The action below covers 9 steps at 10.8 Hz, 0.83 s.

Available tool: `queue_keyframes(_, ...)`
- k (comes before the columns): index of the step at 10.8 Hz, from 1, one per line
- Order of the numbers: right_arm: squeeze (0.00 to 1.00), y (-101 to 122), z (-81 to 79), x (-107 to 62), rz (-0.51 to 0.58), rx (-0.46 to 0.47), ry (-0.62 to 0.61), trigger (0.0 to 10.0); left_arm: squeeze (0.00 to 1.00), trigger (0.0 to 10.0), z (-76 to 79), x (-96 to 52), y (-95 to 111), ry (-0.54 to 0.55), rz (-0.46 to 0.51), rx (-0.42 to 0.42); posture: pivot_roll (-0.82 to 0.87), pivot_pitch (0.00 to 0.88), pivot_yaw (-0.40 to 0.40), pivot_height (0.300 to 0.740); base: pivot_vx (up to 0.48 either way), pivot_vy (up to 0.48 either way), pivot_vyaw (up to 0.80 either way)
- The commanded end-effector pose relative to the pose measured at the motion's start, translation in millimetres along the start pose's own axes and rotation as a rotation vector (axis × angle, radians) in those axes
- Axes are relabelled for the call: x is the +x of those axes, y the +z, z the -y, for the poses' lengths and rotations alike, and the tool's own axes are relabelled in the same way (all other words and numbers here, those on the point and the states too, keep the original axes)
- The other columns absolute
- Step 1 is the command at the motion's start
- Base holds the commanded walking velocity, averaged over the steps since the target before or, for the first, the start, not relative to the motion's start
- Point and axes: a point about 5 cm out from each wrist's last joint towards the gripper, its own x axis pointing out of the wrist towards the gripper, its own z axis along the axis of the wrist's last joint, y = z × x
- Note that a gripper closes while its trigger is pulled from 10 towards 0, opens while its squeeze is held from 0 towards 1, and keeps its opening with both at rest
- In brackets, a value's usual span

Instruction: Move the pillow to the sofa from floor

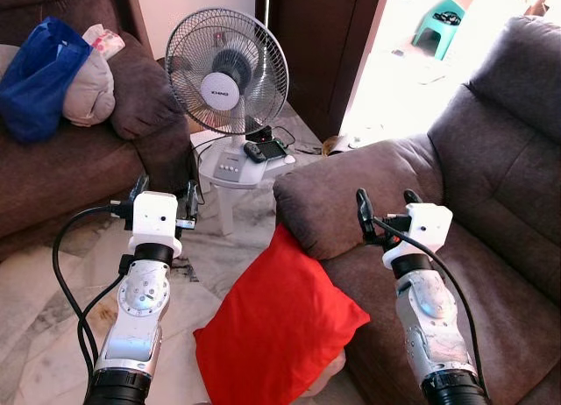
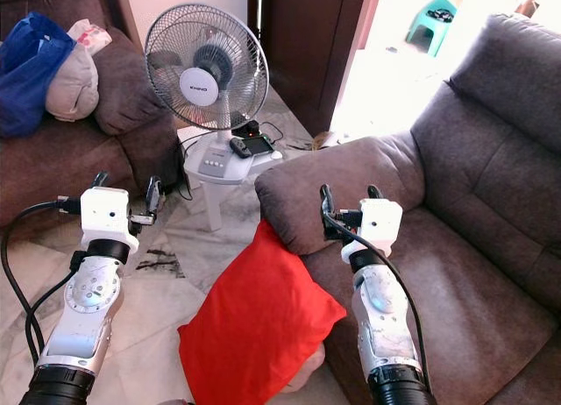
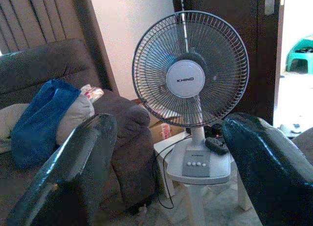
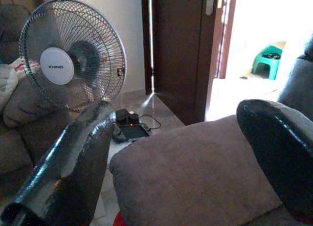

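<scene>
A: Step in hand?

B: Reaching stage, by the look of it. Nothing gripped yet. Left pincer [image 1: 163,197] raised over the floor [image 1: 35,291], fingers spread, empty. Right pincer [image 1: 386,209] raised beside the sofa [image 1: 491,159] arm, fingers spread too, empty.

A: And the pillow?

B: Red pillow [image 1: 272,326] down between the two arms, standing on the floor, leaning on the sofa front just below the armrest. Upper corner touching the armrest's underside. Untouched by either pincer.

A: Next move?

B: Probably lowering both pincers toward the pillow, one to each side, then pinching or squeezing it and lifting onto the seat. Soft and bulky, so likely easier with two arms than one. Seat just beside it, so a short lift up and over the front edge.

A: Surface and room?

B: Pale marble-pattern tiles, glossy. Fan [image 1: 228,72] on a small white bench [image 1: 230,173] straight ahead, cables trailing near it. Second sofa [image 1: 79,168] to the left, blue bag [image 1: 35,72] on it. Dark door [image 1: 324,46] behind, bright doorway, green stool [image 1: 447,21] beyond.
</scene>
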Motion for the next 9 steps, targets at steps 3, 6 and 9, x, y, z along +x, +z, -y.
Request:
queue_keyframes(3, 0.0, 7.0, -1.9, 4.9, 0.016, 0.001, 0.023, 10.0, 0.0, 10.0, 0.2, 0.4, 1.2, 0.0, -0.009, -0.013, 0.06, 0.071, -0.101, 0.709, 0.0, 0.0, 0.0)
queue_keyframes(6, 0.0, 5.5, 0.8, 5.3, 0.001, -0.012, 0.01, 10.0, 0.0, 10.0, 2.2, 0.4, 1.7, -0.006, -0.012, -0.016, 0.06, 0.073, -0.1, 0.709, 0.0, 0.0, 0.0)
queue_keyframes(9, 0.0, 6.8, -1.0, 5.9, 0.009, -0.009, 0.024, 10.0, 0.0, 10.0, 0.9, 1.3, 2.2, -0.003, -0.013, -0.014, 0.06, 0.074, -0.1, 0.675, 0.0, 0.0, 0.0)
